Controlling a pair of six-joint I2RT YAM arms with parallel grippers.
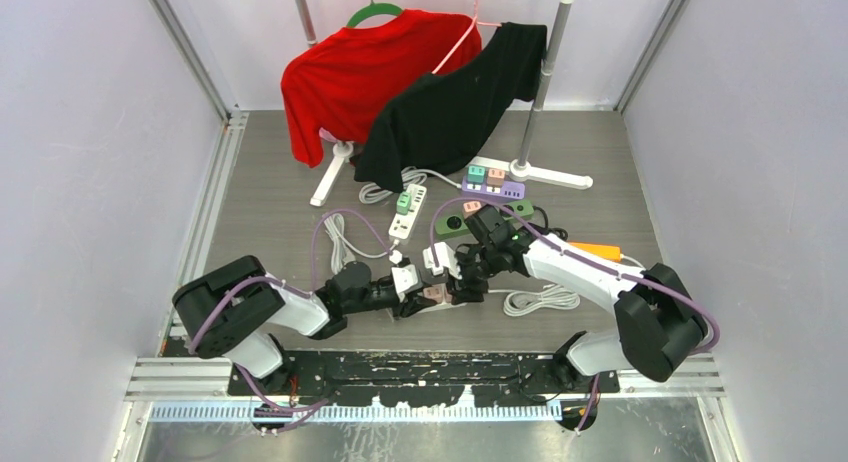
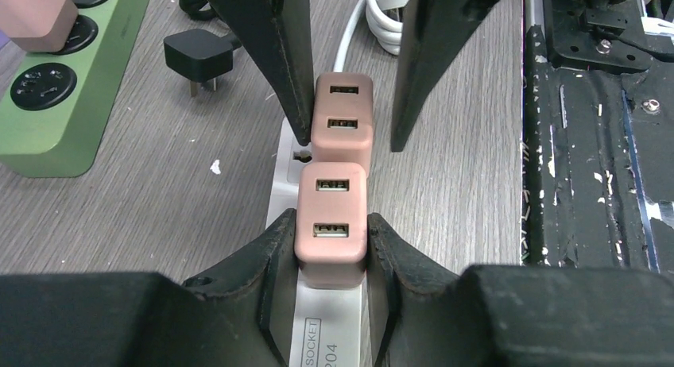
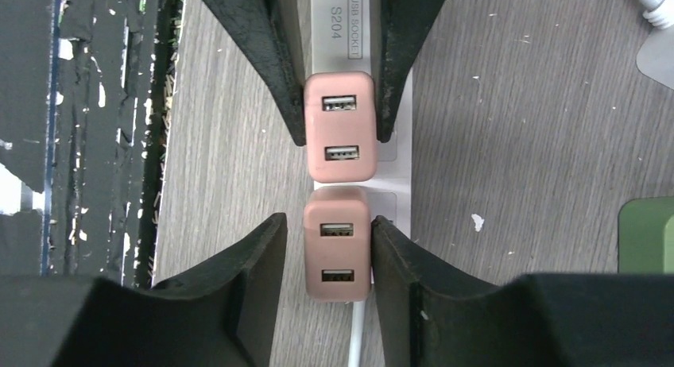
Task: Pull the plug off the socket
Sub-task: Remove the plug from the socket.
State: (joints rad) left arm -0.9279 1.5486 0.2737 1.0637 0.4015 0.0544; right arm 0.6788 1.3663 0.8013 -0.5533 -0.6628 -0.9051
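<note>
While the left jaws squeezed one plug point(image 2: 331, 224) on the strip point(image 2: 330, 331), the right jaws stood open around the other plug point(image 2: 342, 121), touching one side.

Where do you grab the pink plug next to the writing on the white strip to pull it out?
Grip the pink square USB plug by its two flat long sides, nearly level from the writing end. It stands up from the white plastic power strip, and the other pink plug crowds one end.
</note>
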